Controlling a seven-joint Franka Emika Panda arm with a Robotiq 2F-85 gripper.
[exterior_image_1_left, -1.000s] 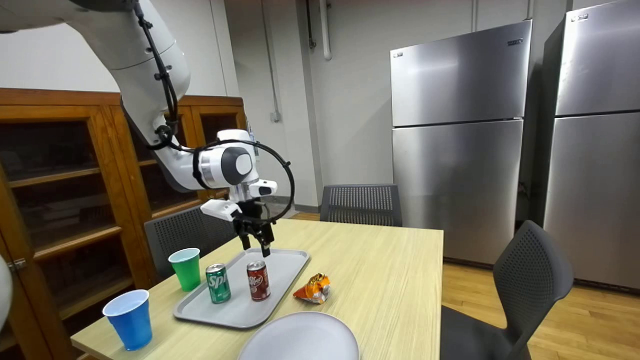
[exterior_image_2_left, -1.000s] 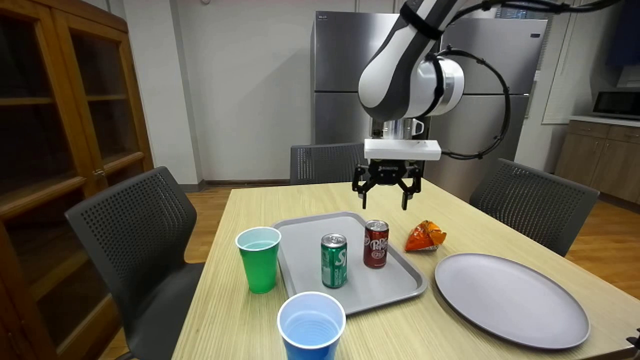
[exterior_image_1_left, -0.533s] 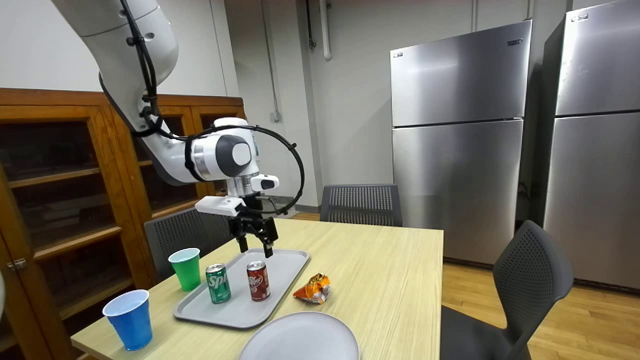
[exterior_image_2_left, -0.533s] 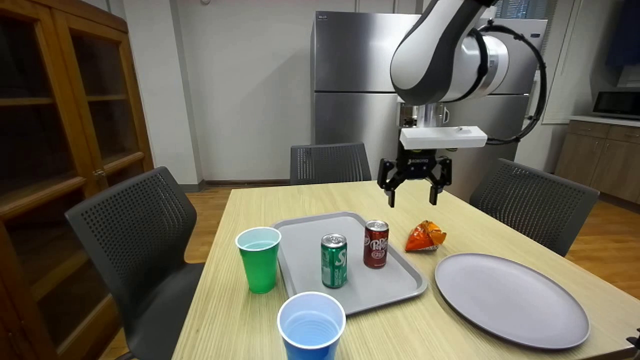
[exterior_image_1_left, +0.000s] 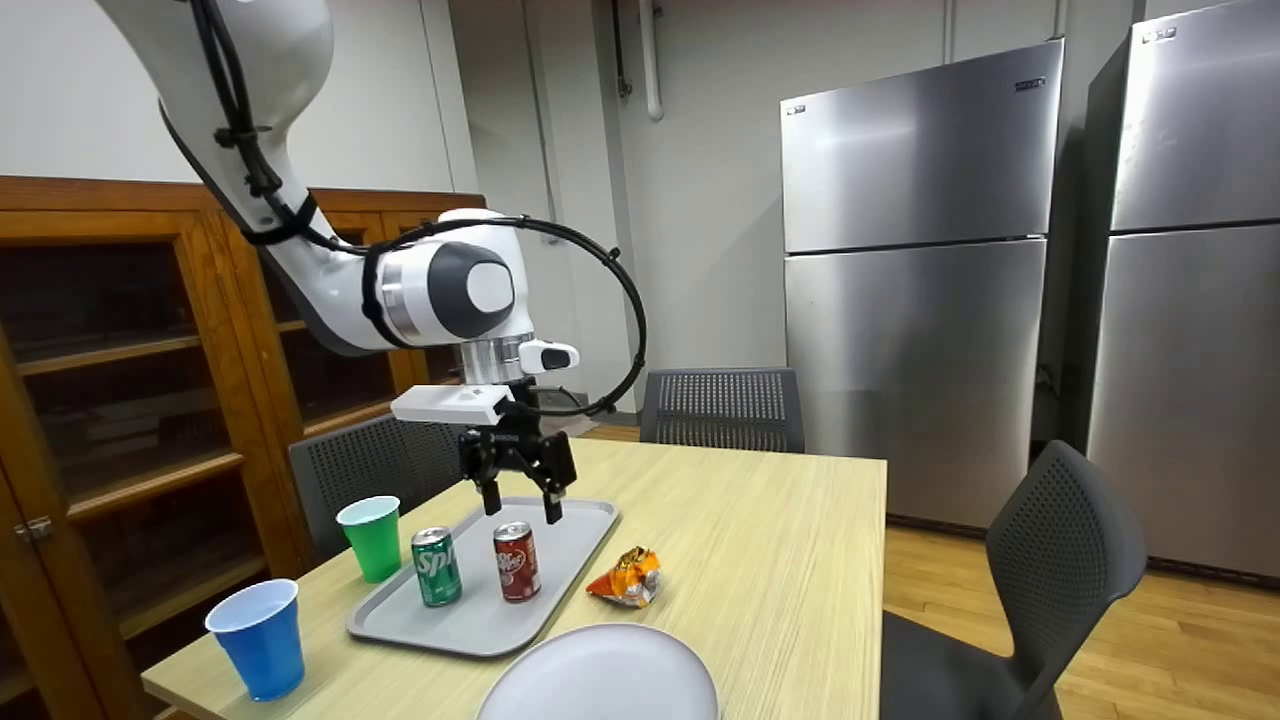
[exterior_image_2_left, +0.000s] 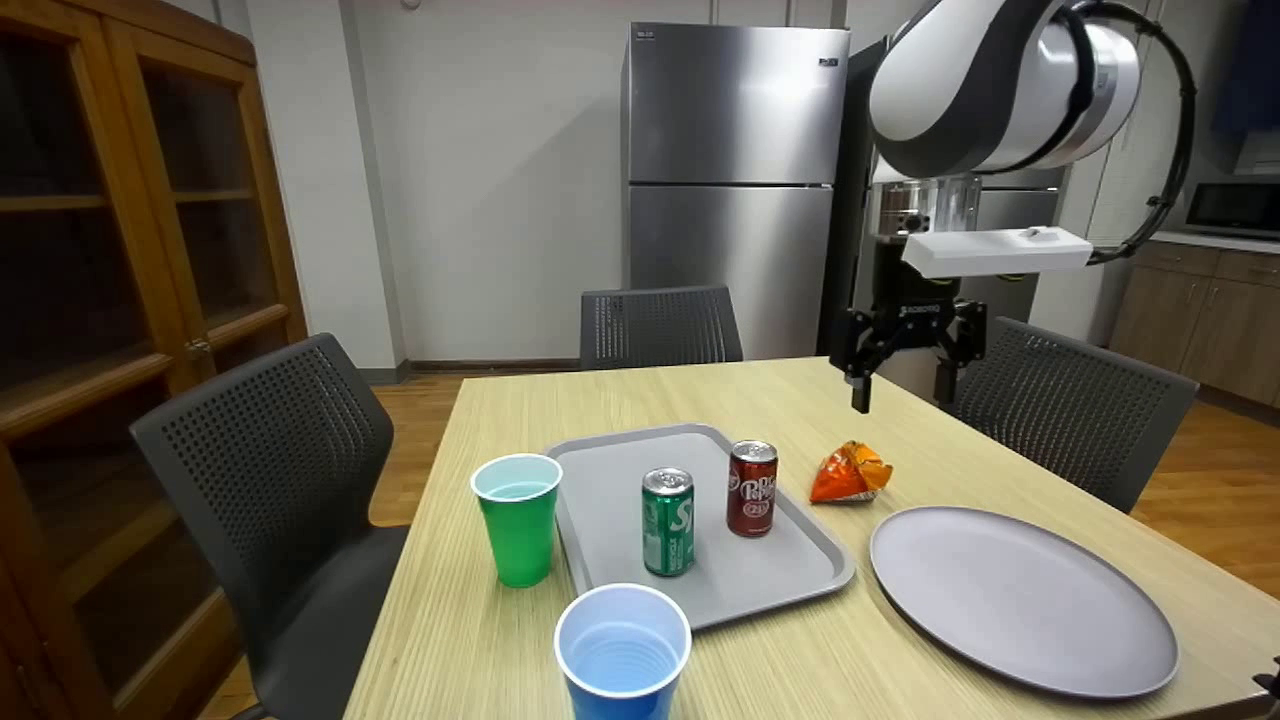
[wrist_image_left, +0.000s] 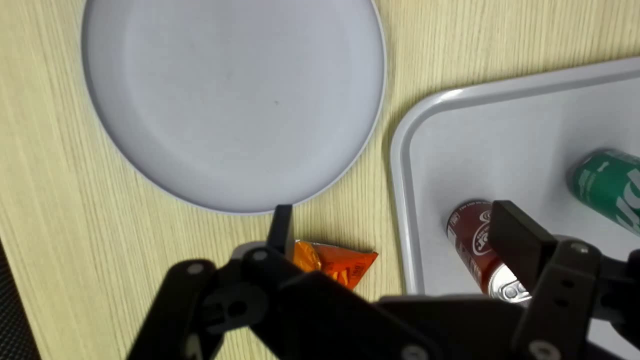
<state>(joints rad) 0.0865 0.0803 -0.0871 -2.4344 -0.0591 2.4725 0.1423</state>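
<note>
While the claw (exterior_image_2_left: 902, 392) hangs wide and empty, the orange bag (exterior_image_2_left: 850, 472) lies lower

If one goes left to right in the wrist view, first is the plate (wrist_image_left: 230, 100). Then the bag is on the table (wrist_image_left: 60, 200), partly hidden by one finger (wrist_image_left: 282, 227); its visible part shows between the fingers, with the pointed end toward the tray. On this gray tray (wrist_image_left: 500, 150) stands the red can (wrist_image_left: 470, 240), partly covered by the other finger (wrist_image_left: 520, 235).

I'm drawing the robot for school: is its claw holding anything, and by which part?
Nothing is held. The claw is open above the table, with nothing between its jaws. The orange packet rests on the table, the red can on the tray.
</note>
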